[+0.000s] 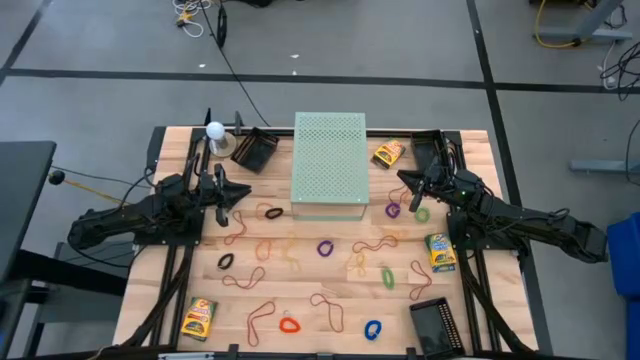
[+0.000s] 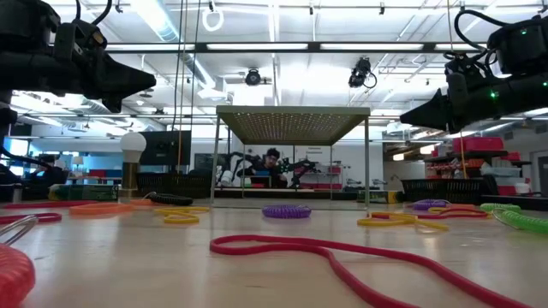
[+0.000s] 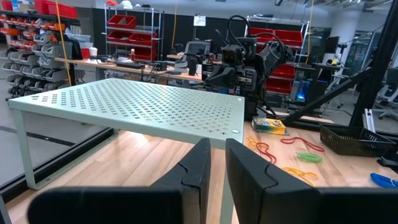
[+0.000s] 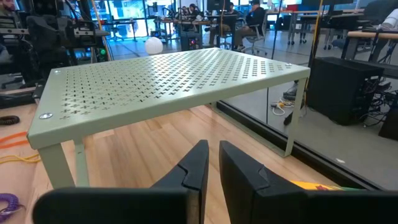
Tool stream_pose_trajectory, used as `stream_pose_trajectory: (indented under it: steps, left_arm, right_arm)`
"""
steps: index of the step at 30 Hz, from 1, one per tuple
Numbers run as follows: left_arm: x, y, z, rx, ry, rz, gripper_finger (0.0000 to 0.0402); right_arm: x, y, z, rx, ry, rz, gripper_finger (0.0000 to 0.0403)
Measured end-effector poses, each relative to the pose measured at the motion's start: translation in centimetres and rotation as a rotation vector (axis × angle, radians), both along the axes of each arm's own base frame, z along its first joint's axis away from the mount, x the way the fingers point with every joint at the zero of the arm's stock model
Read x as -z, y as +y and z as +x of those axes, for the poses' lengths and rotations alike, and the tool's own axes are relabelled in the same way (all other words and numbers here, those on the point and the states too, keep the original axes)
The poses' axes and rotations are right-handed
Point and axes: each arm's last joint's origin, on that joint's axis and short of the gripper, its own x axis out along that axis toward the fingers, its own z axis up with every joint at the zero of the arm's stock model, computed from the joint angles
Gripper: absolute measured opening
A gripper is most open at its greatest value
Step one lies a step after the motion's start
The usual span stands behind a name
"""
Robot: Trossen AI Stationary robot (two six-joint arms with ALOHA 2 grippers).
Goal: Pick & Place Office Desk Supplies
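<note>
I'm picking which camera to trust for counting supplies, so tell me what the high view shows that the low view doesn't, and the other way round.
Only the high view shows all three yellow-green crayon boxes, for example, and all three black mesh trays, one at.

Only the low view shows the open space under the pale-green perforated metal shelf and the room behind.

Both show the shelf, scattered rubber loops such as the purple one, and the left gripper and right gripper raised beside the shelf.

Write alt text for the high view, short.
Overhead view of a wooden table with a pale-green perforated shelf at centre. Scattered rubber bands, small coloured loops, yellow-green crayon boxes and three black mesh trays surround it. The left gripper and right gripper flank it, holding nothing.
</note>
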Motion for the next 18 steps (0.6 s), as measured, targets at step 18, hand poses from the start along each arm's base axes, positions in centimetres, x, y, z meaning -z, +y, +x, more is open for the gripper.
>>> stream_pose_trajectory:
  steps: [18]
  left_arm:
    - [-0.59, 0.47, -0.23, -0.177, -0.055, 0.026, 0.0058]
  right_arm:
    - [0.00, 0.00, 0.00, 0.000, 0.000, 0.000, 0.0048]
